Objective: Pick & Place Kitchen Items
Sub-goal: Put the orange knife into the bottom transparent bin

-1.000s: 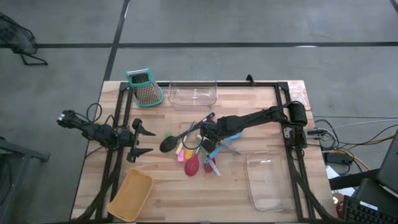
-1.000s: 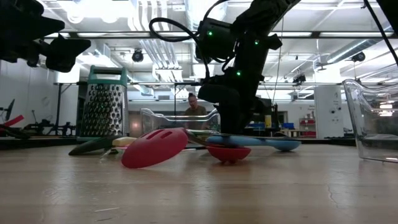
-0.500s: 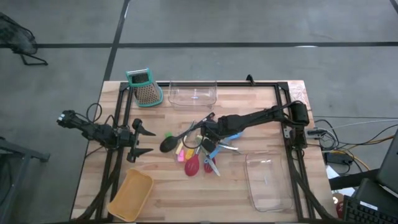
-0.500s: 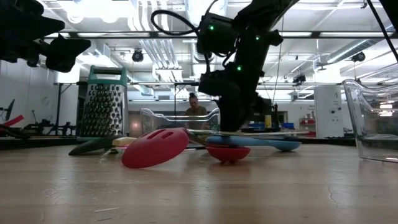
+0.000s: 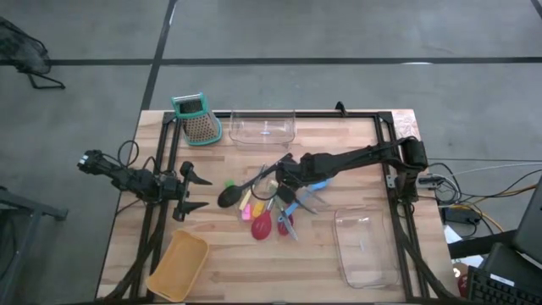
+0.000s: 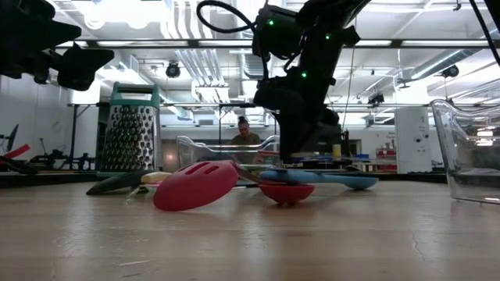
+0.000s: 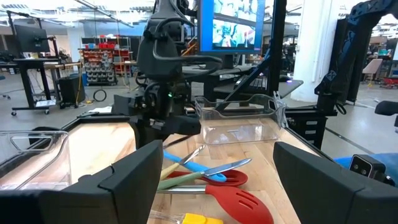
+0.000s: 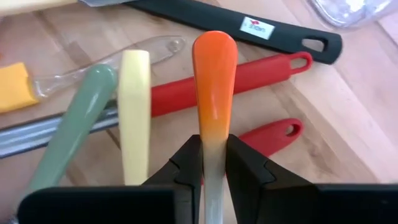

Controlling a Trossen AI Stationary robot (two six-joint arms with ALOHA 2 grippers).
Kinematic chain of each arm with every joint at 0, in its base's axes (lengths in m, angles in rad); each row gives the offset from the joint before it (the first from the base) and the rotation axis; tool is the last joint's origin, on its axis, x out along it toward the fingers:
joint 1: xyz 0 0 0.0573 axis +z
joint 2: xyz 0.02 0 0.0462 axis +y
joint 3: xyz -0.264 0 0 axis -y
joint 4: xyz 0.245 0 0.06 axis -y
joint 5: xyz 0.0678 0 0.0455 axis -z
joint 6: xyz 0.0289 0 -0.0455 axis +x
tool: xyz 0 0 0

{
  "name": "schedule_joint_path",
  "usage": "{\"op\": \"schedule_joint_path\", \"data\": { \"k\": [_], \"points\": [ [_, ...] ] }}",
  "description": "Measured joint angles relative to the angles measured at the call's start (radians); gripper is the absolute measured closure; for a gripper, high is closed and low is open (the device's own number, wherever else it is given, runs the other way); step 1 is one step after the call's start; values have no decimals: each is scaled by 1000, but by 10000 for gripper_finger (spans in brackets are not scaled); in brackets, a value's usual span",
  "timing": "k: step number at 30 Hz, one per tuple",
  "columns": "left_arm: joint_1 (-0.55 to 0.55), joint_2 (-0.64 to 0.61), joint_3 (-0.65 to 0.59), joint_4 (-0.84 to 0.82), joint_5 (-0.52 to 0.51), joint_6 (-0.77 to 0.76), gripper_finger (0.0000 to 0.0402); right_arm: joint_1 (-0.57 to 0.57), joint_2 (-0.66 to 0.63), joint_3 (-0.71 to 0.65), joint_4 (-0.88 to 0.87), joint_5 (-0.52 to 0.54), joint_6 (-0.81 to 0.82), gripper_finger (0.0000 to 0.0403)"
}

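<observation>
A heap of kitchen items lies mid-table: a black ladle (image 5: 240, 191), a red spoon (image 5: 262, 224), a blue spoon (image 6: 344, 181), and green (image 8: 74, 124) and pale yellow (image 8: 134, 112) handles. My right gripper (image 5: 281, 185) stands over the heap, slanting down, shut on an orange-handled tool (image 8: 214, 74). My left gripper (image 5: 207, 192) waits open above the table's left side, pointing level at the heap and touching nothing. My right gripper pinches the orange-handled tool between its two fingers where the handle fades pale (image 8: 212, 140). The fingers (image 8: 186, 162) come slanting down from the table's right side. The orange free end (image 8: 214, 50) sticks out ahead of them, raised above the other handles. The tool's blade sticks out past the gripper toward the near right.
A teal-topped metal grater (image 5: 196, 119) and a clear bin (image 5: 262, 129) stand at the far edge. Another clear bin (image 5: 366, 246) sits near right, and a tan bin (image 5: 179, 264) near left. Red handles (image 8: 249, 71) and the ladle's black handle (image 8: 249, 28) lie under the held tool.
My right gripper has risen a little above the heap, still shut, taking the orange-handled tool up with it. The other utensils have stayed where they lay.
</observation>
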Motion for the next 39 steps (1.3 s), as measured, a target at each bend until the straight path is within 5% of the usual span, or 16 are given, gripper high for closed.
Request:
{"op": "schedule_joint_path", "data": {
  "k": [17, 39],
  "points": [
    [0, 0, 0, 0, 0, 0, 90, 44, -198, 0, -159, -18, 84, 354],
    [0, 0, 0, 0, 0, 0, 90, 243, -409, 0, -324, 64, 308, 357]
  ]
}}
